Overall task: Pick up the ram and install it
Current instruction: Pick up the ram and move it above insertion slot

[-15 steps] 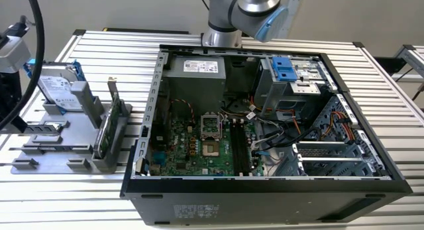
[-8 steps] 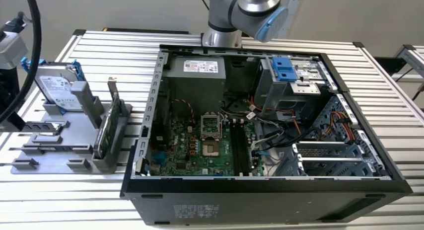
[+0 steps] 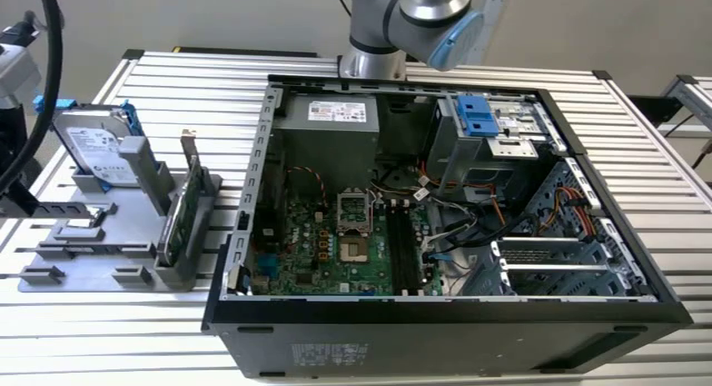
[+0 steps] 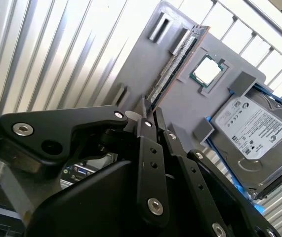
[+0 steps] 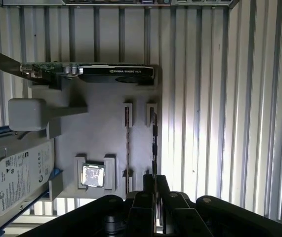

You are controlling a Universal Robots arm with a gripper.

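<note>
One ram (image 5: 154, 143) stands on its long edge in a slot of the grey fixture (image 5: 106, 133), beside a square processor chip (image 5: 92, 175). In the second wrist view another ram (image 4: 176, 61) runs away from my black fingers. My gripper (image 5: 155, 178) is at the near end of the stick; its two fingertips (image 4: 145, 106) are closed on it. My gripper (image 4: 150, 112) holds this ram above the fixture.
On the fixture (image 3: 112, 236) also sit a silver hard drive (image 3: 95, 144) with blue rails and an upright green card (image 3: 183, 211). The open computer case (image 3: 445, 319) lies to the exterior view's right, with the motherboard's long black memory slots (image 3: 403, 248) exposed. A slatted metal table (image 3: 112, 328) lies underneath.
</note>
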